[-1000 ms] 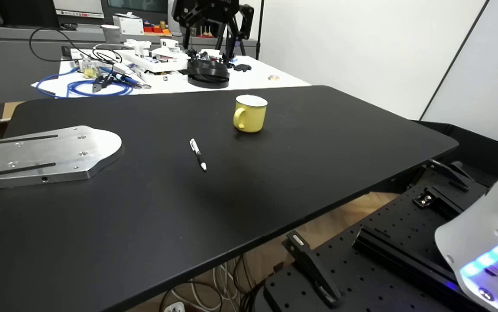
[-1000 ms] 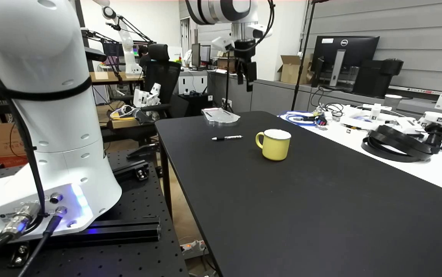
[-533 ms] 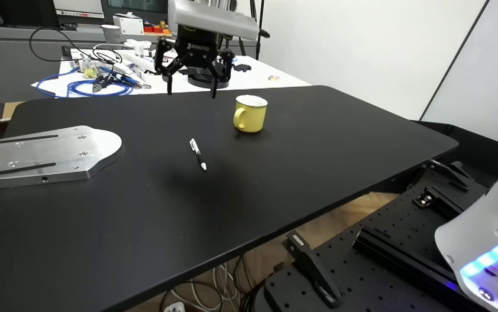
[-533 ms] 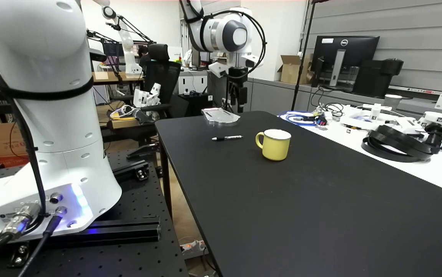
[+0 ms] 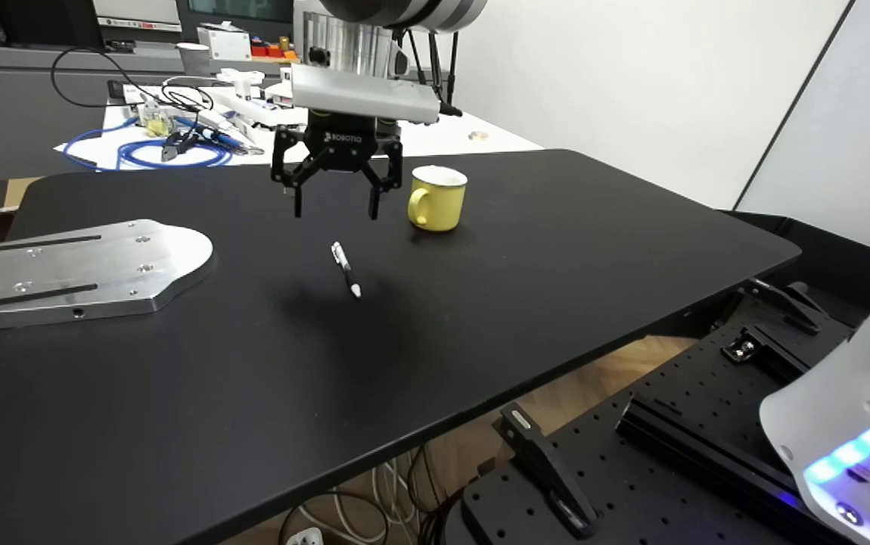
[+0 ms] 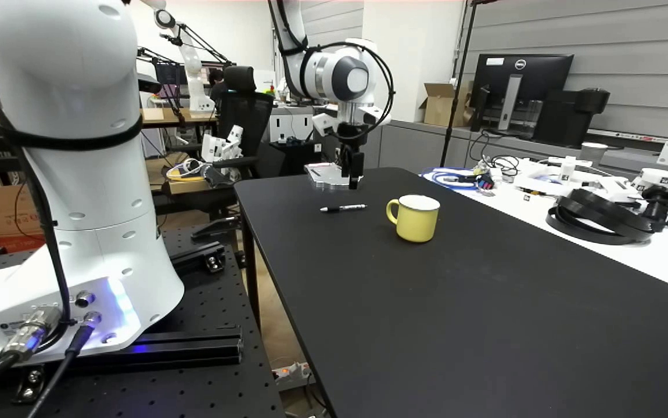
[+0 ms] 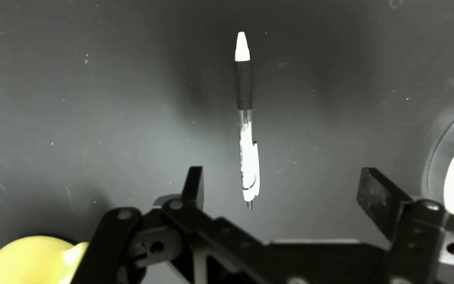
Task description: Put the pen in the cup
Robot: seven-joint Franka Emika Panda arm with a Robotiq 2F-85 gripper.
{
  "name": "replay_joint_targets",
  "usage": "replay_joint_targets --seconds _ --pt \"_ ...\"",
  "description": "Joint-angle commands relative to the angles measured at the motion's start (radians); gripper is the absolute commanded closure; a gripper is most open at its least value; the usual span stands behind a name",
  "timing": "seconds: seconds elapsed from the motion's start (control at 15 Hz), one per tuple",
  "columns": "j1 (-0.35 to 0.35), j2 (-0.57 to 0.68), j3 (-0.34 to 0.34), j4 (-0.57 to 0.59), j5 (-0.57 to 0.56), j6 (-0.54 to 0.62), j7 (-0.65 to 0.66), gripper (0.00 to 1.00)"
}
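End effector (image 5: 336, 216): held above the black desk (image 5: 435, 348), its two fingers (image 7: 378, 197) spread wide apart. The wrist view shows the gap; in an exterior view the end effector (image 6: 349, 181) appears nearly edge-on, so the gap is hard to read.
Pen (image 7: 243, 85): lying on the desk, apart from the cup (image 5: 442, 204). The wrist view makes out a white tip, black grip, clear band, white barrel, clip and dark push button; in both exterior views it is a thin black-and-white stick. In an exterior view the pen (image 5: 346, 270) lies left of and nearer than the cup, tip toward the near side.
Cup: yellow, upright on the desk, whole in both exterior views with its handle and pale inside. The wrist view catches only a yellow part at left, partly covered by the end effector.
Metal plate (image 5: 102, 265): its slots show at left in an exterior view; in an exterior view the metal plate (image 6: 323, 174) sits at the desk's far end, partly behind the end effector.
Robot base (image 6: 78, 261): white with a blue-lit strip, large at left in an exterior view; just a slice of the robot base (image 5: 866, 409) shows at right in an exterior view.
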Motion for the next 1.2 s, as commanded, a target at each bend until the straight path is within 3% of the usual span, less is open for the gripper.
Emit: replay_joint_targets --seconds 0.0,0.8,0.87,1.13 --pt "0.018 0.038 -0.016 0.010 0.034 0.028 0.027 0.00" --pt "0.093 0.120 -0.068 -0.006 0.055 0.126 0.033 0.00" --pt "0.102 0.126 -0.076 -0.005 0.051 0.130 0.033 0.21" --pt "0.133 0.139 -0.099 -0.001 0.044 0.131 0.037 0.47"
